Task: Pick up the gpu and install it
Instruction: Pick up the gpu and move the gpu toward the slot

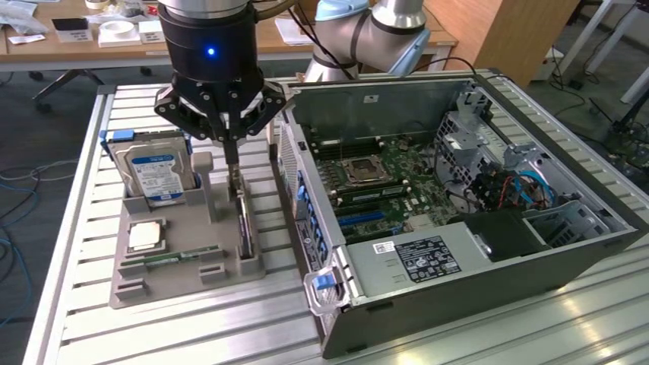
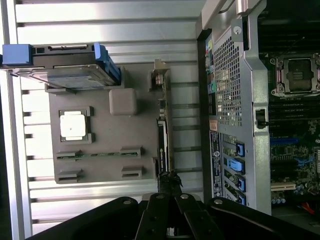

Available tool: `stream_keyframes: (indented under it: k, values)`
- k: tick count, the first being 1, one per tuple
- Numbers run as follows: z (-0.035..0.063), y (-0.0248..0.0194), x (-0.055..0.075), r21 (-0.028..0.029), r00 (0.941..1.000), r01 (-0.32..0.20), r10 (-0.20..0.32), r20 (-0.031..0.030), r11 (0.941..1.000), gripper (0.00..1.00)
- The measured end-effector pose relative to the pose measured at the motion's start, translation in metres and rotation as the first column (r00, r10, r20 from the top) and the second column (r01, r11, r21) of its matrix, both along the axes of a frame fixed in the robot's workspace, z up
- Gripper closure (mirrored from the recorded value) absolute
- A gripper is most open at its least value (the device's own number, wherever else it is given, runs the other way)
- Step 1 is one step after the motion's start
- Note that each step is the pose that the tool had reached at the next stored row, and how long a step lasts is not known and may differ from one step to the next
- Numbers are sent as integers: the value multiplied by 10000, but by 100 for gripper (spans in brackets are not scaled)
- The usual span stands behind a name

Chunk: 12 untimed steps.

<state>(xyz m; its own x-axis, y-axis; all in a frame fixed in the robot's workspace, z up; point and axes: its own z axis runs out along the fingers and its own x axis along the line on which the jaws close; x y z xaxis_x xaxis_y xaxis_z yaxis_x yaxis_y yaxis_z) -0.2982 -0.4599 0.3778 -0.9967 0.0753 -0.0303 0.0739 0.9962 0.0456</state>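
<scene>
We have the black gripper (image 1: 232, 156) over the grey moulded parts tray (image 1: 152, 293) on the slatted aluminium bench (image 1: 182, 334), fingers together with nothing between them. The gpu (image 1: 243, 228), a thin dark board with a silver metal end bracket, stands on its long edge in the tray slot on the side nearest the open grey PC tower case (image 1: 457, 304). It isn't lifted and isn't in the case. It lies straight below the fingers. In the wrist view the card's top edge (image 2: 163, 140) runs in a line right up to the gripper (image 2: 170, 180), so we judge the fingers are centred over its thickness. The long axis runs along the tray edge, parallel to the case's perforated rear panel (image 2: 230, 85), with the bracket at the end beside the silver hard drive with the blue label (image 1: 157, 171). The finger linkage spreads across that axis, so the fingers' travel lies across the thin face of the card, not along its length. We can't tell the gap between fingertips and card edge, nor how far along the card they sit: the exterior view suggests the hard-drive end, the wrist view the other. No contact is visible. The square silver processor chip (image 1: 145, 236) and narrow green RAM stick (image 1: 178, 257) lie in the tray, apart from the fingers. The case is just beside the card, on the exterior view's right.
</scene>
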Motion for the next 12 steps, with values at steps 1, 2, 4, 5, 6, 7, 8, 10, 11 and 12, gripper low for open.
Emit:
stream_keyframes:
  k: [1,2,4,5,6,7,8,10,11,12]
  values:
    - [0,0,0,0,10000,0,0,0,10000,89]
    - [0,0,0,0,10000,0,0,0,10000,83]
    - [0,0,0,0,10000,0,0,0,10000,77]
    - [0,0,0,0,10000,-1,1,0,10000,71]
    - [0,0,0,0,10000,-1,1,0,10000,65]
    - [0,0,0,0,10000,0,0,0,10000,65]
    - [0,0,0,0,10000,0,0,1,10000,65]
    - [0,0,0,0,10000,0,0,0,10000,58]
    - [0,0,0,0,10000,0,0,0,10000,58]
    - [0,0,0,0,10000,0,0,0,10000,58]
